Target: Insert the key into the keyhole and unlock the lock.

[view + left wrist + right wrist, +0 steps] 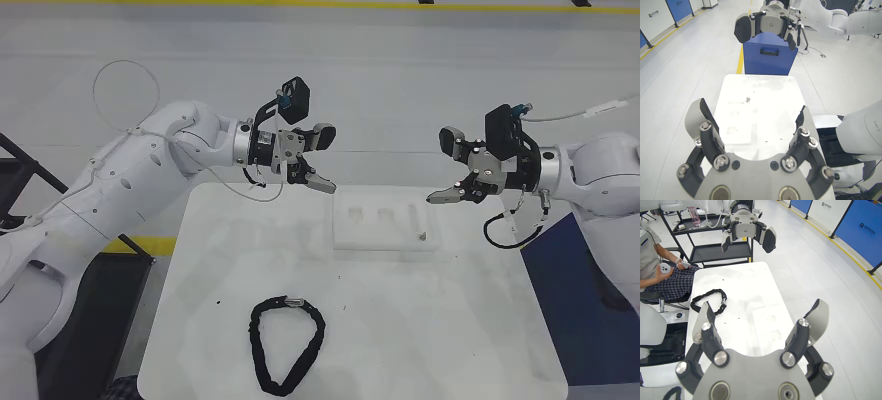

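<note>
A black chain lock [287,340] lies in a loop near the table's front edge; its metal lock end [723,300] shows in the right wrist view, where the chain [710,295] curls beside it. A small metal key [422,236] rests in the white foam tray [385,228] at the table's far middle, and the key [748,99] also shows in the left wrist view. My left gripper [322,160] hangs open above the middle of the table's far edge. My right gripper [445,167] hangs open above the far right. Both hold nothing.
The foam tray [740,130] has several shallow cutouts. A blue cabinet [770,55] stands beyond the table's right side, and a black wire cart [715,251] beyond its left. Small dark specks dot the white tabletop [420,330].
</note>
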{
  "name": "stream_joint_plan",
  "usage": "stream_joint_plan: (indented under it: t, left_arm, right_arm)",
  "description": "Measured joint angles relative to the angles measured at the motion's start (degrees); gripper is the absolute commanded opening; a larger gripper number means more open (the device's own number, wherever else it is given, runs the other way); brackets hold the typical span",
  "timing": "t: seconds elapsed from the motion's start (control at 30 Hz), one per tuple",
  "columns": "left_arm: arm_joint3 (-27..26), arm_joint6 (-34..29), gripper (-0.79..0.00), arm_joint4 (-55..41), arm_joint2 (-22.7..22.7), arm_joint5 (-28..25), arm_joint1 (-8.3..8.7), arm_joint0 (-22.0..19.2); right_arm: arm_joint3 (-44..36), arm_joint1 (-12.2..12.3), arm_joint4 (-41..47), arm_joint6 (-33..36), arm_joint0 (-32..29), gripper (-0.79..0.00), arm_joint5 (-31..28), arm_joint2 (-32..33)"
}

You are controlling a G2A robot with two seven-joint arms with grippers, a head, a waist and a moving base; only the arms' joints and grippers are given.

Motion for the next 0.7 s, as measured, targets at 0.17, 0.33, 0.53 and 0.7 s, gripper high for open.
stream_joint_plan:
  t: [0.17, 0.33, 0.53, 0.7]
  left_arm:
    - [0.0, 0.0, 0.0, 0.0, 0.0, 0.0, 0.0, 0.0]
    - [0.0, 0.0, 0.0, 0.0, 0.0, 0.0, 0.0, 0.0]
    - [0.0, 0.0, 0.0, 0.0, 0.0, 0.0, 0.0, 0.0]
    - [0.0, 0.0, 0.0, 0.0, 0.0, 0.0, 0.0, 0.0]
  right_arm:
    - [0.0, 0.0, 0.0, 0.0, 0.0, 0.0, 0.0, 0.0]
    - [0.0, 0.0, 0.0, 0.0, 0.0, -0.001, 0.0, 0.0]
    - [0.1, 0.02, -0.69, -1.09, -0.93, 0.0, 1.02, 0.16]
    - [2.09, 0.37, -5.63, -2.2, -3.73, 0.0, 6.0, 0.86]
